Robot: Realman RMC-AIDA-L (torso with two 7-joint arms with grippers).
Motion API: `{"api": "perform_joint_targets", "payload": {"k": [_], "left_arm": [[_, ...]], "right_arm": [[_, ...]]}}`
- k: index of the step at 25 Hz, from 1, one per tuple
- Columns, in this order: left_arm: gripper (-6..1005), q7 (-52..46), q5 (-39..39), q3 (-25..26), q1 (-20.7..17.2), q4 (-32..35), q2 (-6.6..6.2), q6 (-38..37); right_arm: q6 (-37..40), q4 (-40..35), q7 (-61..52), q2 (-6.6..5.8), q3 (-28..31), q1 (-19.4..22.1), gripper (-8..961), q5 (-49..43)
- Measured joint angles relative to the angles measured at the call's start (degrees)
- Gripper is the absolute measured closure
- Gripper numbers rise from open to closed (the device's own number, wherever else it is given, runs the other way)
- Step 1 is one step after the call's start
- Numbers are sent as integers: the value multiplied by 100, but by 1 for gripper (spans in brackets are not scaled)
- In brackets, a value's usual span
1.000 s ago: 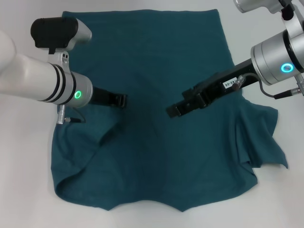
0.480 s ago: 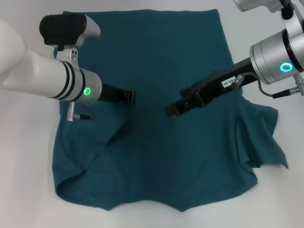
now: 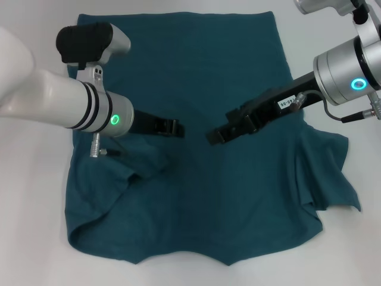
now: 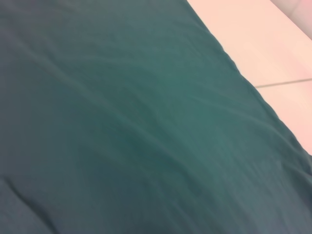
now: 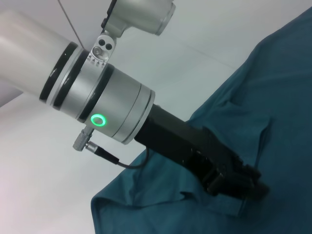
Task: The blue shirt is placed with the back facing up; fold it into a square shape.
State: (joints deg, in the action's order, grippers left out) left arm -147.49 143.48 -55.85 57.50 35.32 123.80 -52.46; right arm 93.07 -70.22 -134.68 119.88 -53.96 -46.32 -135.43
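blue shirt (image 3: 196,89): plain teal, spread flat, left sleeve rumpled | left gripper (image 3: 172,128), right gripper (image 3: 215,137): over its middle, left slightly open, right wide open | table (image 3: 30,238): white

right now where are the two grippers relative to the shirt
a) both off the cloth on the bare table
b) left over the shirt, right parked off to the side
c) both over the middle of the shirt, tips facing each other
c: in the head view the left gripper and right gripper both sit over the middle of the blue shirt, tips pointing toward each other with a gap between.
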Motion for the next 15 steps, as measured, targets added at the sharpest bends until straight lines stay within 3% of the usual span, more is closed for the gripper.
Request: {"api": "perform_joint_targets", "payload": {"k": [8, 15], "left_arm": [[683, 659, -685, 34, -185, 320, -38, -551], [448, 1469, -1491, 175, -952, 1050, -277, -1955]], "right_arm": [[-82, 13, -3, -2, 6, 48, 116, -1], [-112, -97, 13, -41, 30, 303, 115, -67]]}}
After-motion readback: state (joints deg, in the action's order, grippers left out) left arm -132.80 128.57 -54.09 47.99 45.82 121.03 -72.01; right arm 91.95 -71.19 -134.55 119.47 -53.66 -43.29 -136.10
